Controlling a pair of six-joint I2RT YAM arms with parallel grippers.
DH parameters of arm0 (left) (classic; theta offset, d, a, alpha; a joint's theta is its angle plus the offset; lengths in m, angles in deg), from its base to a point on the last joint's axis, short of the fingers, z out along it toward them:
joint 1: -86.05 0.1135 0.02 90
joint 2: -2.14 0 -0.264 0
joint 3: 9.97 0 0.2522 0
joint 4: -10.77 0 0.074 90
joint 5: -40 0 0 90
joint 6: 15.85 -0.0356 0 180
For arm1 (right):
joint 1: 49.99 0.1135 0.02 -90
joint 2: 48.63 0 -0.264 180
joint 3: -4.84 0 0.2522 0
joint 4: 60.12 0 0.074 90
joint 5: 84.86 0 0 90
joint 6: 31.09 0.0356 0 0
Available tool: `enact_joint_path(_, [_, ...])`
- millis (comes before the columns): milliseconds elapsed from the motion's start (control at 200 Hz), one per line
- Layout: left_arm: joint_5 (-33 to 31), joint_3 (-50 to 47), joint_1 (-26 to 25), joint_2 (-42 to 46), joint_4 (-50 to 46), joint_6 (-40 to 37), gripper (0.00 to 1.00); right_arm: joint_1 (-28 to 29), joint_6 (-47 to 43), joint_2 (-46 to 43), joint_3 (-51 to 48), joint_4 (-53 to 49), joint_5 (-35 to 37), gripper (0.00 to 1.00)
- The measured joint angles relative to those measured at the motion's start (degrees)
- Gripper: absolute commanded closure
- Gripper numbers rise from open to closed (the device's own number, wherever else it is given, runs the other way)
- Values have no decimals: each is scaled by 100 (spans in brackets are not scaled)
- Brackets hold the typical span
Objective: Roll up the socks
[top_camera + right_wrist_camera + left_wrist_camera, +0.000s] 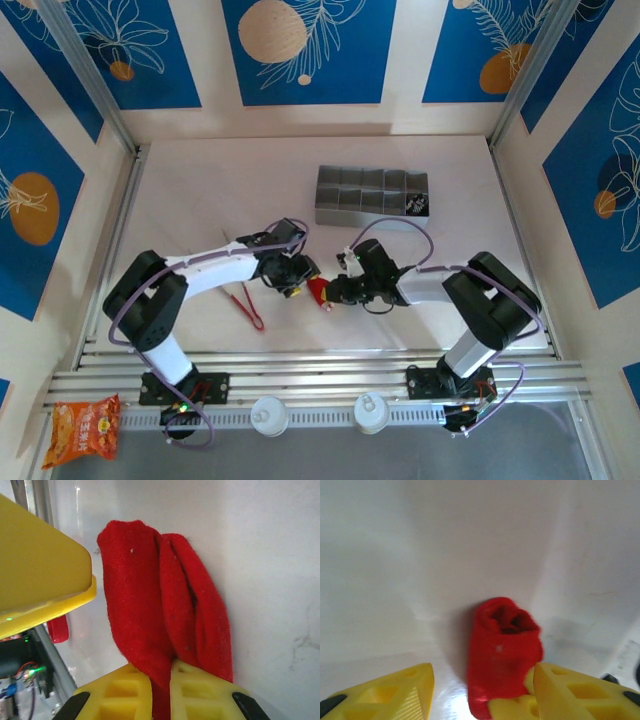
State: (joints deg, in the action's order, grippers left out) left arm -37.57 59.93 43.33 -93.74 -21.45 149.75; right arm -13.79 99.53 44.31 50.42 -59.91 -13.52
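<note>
1. Red sock (320, 292) sits on the tabletop (200, 190) at the centre of the top view, between the 2 hands, bunched into a short fat wad.
2. Right hand (162, 682): fingers together, clamped on 1 end of the sock at the bottom of its wrist view. The rest of the fabric runs up-frame in 2-3 folded lobes.
3. Left hand (482, 676): fingers apart at the bottom of its wrist view, w/ the sock's near end between them. The sock sits toward the frame-right finger, prob. touching it, w/ a gap to the frame-left one. No grip yet.
4. Key relation: in both wrist views the sock's long axis runs bottom-to-top, i.e. away from each hand. Its open mouth is at the far end in the left wrist view.
5. The right hand is nearer. The right hand anchors, so I'd judge the left hand must close on the loose fabric to turn the roll.
6. Risk: the wad could slip out sideways through the left hand's gap.
</note>
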Motion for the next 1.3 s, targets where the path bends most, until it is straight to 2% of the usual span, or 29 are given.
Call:
enact_joint_path(285, [70, 0, -118, -442, 415, 61, 53, -345, -2, 302, 140, -44, -752, 100])
enact_joint_path(345, [70, 13, -127, -501, 431, 48, 57, -407, -4, 369, 162, -44, -887, 100])
enact_joint_path(420, [66, 81, -131, -551, 398, 66, 68, -481, -22, 455, 201, -52, -1056, 100])
enact_joint_path(510, [57, 262, -151, -723, 273, 4, 100, -544, -96, 520, 264, -144, -1191, 100])
enact_joint_path(565, [55, 452, -144, -791, 68, -4, 100, -555, -186, 511, 310, -264, -1202, 100])
enact_joint_path(640, [44, 745, -153, -944, -284, -48, 100, -544, -363, 461, 378, -481, -1132, 88])
enact_joint_path(725, [-9, 1038, -175, -1078, -726, -63, 100, -380, -629, 203, 424, -796, -684, 72])
enact_joint_path(785, [-55, 1239, -210, -1161, -1082, -70, 100, -175, -835, -83, 415, -1029, -236, 66])
enact_joint_path(930, [-232, 1606, -243, -1303, -1934, -74, 100, 282, -1169, -984, 350, -1733, 905, 60])
enact_joint_path(1080, [-286, 2057, -243, -1558, -2667, -66, 100, 807, -1360, -1932, 11, -1768, 1956, 55])
enact_joint_path(1295, [-299, 2671, -243, -1974, -3351, -72, 100, 2135, -1593, -1943, -170, -1681, 3193, 48])
